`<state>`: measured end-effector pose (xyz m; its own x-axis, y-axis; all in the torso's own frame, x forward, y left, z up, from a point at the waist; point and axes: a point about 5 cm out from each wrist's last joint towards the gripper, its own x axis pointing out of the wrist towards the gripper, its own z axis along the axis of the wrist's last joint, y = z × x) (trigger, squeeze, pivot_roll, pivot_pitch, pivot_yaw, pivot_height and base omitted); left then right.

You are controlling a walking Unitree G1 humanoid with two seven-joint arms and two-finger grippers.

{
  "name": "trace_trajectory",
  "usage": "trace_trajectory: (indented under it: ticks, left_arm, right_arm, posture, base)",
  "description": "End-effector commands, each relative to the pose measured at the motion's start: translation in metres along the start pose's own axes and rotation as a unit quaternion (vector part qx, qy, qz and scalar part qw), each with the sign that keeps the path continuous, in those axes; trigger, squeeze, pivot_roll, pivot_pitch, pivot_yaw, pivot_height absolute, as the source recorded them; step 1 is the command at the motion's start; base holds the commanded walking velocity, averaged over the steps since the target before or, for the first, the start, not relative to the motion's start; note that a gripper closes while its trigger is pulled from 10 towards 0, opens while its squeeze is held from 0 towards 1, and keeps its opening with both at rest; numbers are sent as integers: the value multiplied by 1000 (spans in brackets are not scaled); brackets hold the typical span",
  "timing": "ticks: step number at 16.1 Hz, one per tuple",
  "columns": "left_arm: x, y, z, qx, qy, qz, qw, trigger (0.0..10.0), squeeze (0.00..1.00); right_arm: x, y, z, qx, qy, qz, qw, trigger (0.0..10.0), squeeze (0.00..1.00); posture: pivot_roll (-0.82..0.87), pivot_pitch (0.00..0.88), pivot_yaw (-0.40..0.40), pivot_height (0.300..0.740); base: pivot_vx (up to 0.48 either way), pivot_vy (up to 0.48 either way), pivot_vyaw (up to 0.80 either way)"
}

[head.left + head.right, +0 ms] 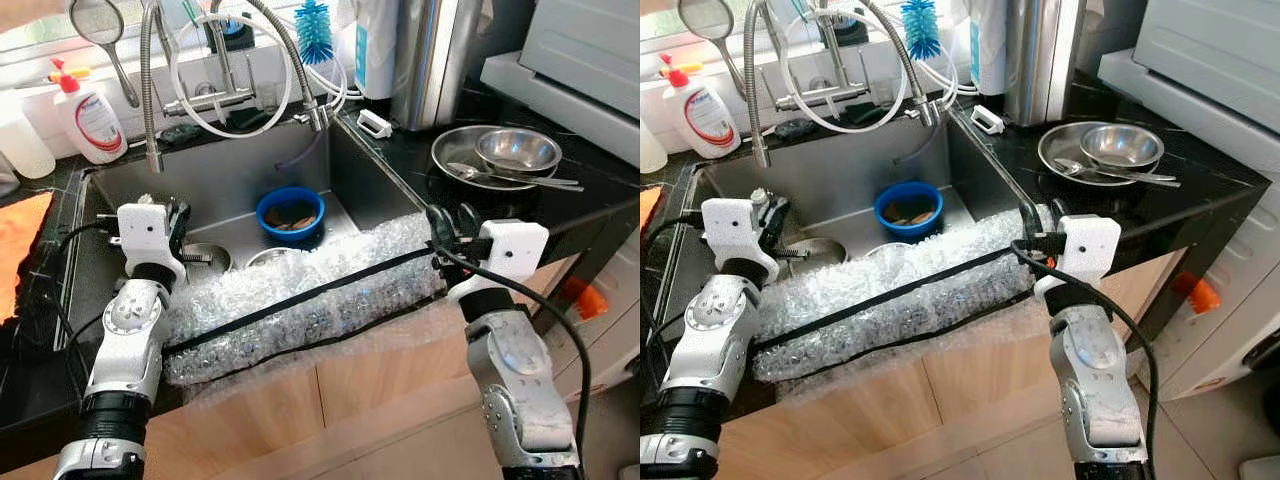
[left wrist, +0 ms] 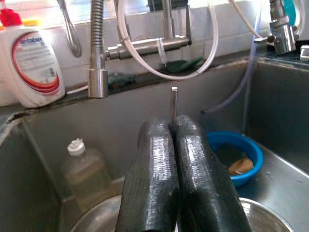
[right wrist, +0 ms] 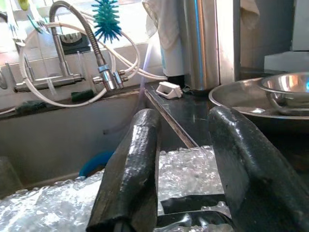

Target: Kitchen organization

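A utensil is held over the sink by the left gripper.
Its handle is pinched (thin, metal); set-down is judged next, while the right gripper, spread, waits at the sink's front edge.

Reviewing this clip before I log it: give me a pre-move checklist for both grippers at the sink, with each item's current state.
1. Left gripper shut on the thin metal utensil: ok.
2. What kind of utensil: cannot tell.
3. Right gripper open, over the bubble wrap: ok.
4. Bubble wrap covers the sink's front edge: ok.
5. Blue bowl apart from both grippers: ok.
6. Steel plate with its small bowl sits on the counter: ok.
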<state>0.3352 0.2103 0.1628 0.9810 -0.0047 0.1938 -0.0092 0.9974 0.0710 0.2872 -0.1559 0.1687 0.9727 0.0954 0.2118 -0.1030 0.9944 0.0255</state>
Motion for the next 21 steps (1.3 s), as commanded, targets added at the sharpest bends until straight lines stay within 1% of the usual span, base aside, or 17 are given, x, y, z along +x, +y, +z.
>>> trace_trajectory:
  ticks: [1, 2, 3, 4, 11, 13, 14, 15, 16, 17, 18, 19, 20, 21]
  left_arm:
    - [2, 1, -5, 8, 20, -2, 1000, 10000, 129]
    - [1, 0, -6, 5, 24, -4, 1000, 10000, 431]
    - [0, -1, -7, 2, 27, -6, 1000, 10000, 1000]
    - [0, -3, -6, -5, 25, -7, 1000, 10000, 1000]
    - [1, -8, -3, -5, 16, -13, 1000, 10000, 1000]
    - [1, -9, 3, -2, -1, -15, 1000, 10000, 1000]
    - [1, -9, 7, 10, -15, -14, 1000, 10000, 0]
    - [1, -8, 15, 22, -40, -11, 999, 10000, 0]
    - [0, -6, 21, 26, -55, -8, 998, 10000, 0]
    - [-1, -3, 33, 42, -87, -4, 995, 10000, 0]
    - [-2, -3, 36, 47, -94, -3, 994, 10000, 0]
    - [-5, -2, 42, 64, -109, -8, 992, 10000, 0]
    - [-8, -2, 42, 79, -110, -15, 991, 10000, 0]
    - [-14, 1, 35, 82, -99, -14, 992, 10000, 0]
  right_arm:
    - [2, 0, -2, -2, 6, -8, 1000, 10000, 0]
    - [2, -1, -3, -4, 8, -11, 1000, 10000, 0]
    - [2, -1, -4, -5, 9, -12, 1000, 10000, 0]
    - [1, -3, -3, -6, 8, -12, 1000, 10000, 0]
    - [5, -6, 0, -11, 2, -24, 1000, 10000, 0]
    - [5, -7, 2, -12, -3, -28, 1000, 10000, 0]
    - [5, -8, 3, -16, -6, -32, 999, 10000, 0]
    - [5, -10, 5, -21, -11, -39, 999, 10000, 0]
    - [5, -11, 6, -21, -14, -42, 999, 10000, 0]
    - [5, -13, 9, -22, -22, -47, 998, 10000, 0]
    - [5, -13, 9, -23, -23, -48, 998, 10000, 0]
    - [4, -15, 12, -24, -33, -57, 998, 10000, 0]
    - [3, -17, 15, -27, -40, -64, 997, 10000, 0]
    - [1, -20, 16, -29, -44, -68, 996, 10000, 0]
  posture:
    - [-161, 0, 134, 740]
    - [-163, 0, 136, 740]
    - [-163, 0, 136, 740]
    - [-159, 0, 132, 740]
    - [-166, 0, 132, 740]
    - [-167, 0, 129, 740]
    - [-167, 0, 129, 740]
    - [-168, 0, 128, 740]
    - [-168, 0, 128, 740]
    - [-164, 0, 126, 740]
    - [-164, 0, 126, 740]
    - [-158, 0, 123, 740]
    - [-161, 0, 124, 740]
    - [-169, 0, 126, 740]
  base:
    - [0, 0, 0]
    - [0, 0, 0]
    - [0, 0, 0]
    - [0, 0, 0]
    - [0, 0, 0]
    - [0, 0, 0]
    - [0, 0, 0]
    - [0, 0, 0]
    - [0, 0, 0]
    - [0, 0, 0]
    - [0, 0, 0]
    - [0, 0, 0]
    - [0, 0, 0]
    - [0, 0, 0]
